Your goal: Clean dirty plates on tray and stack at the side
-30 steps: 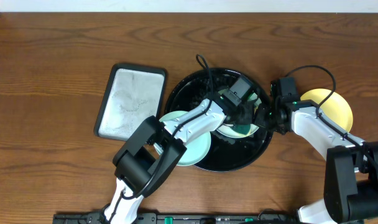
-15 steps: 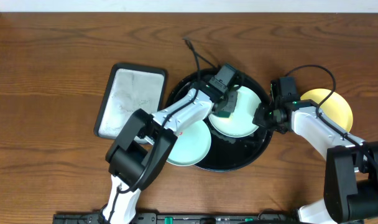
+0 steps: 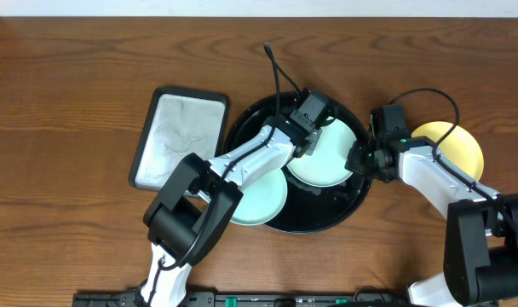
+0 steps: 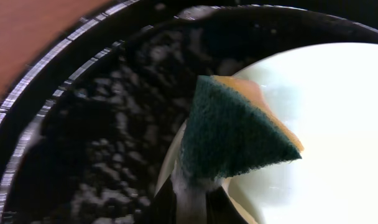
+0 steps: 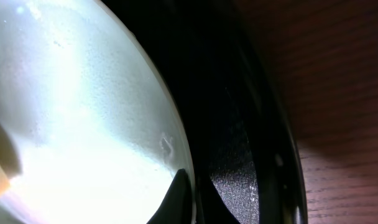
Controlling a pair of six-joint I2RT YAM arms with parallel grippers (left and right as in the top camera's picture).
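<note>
Left gripper (image 4: 190, 190) clamped on sponge (image 4: 232, 134), green scouring face up, its corner over the left edge of the mint plate (image 3: 331, 158) inside the black tray (image 3: 319, 227). A second ago this arm sat over the plate's right half; it has since swept back up-left, exposing most of the plate. Right gripper (image 3: 359, 162) unmoved, pinched shut on that plate's right rim. Second mint plate (image 3: 263, 200) overlaps the tray's lower-left rim, yellow plate (image 3: 455, 145) on the table to the right; both unchanged.
</note>
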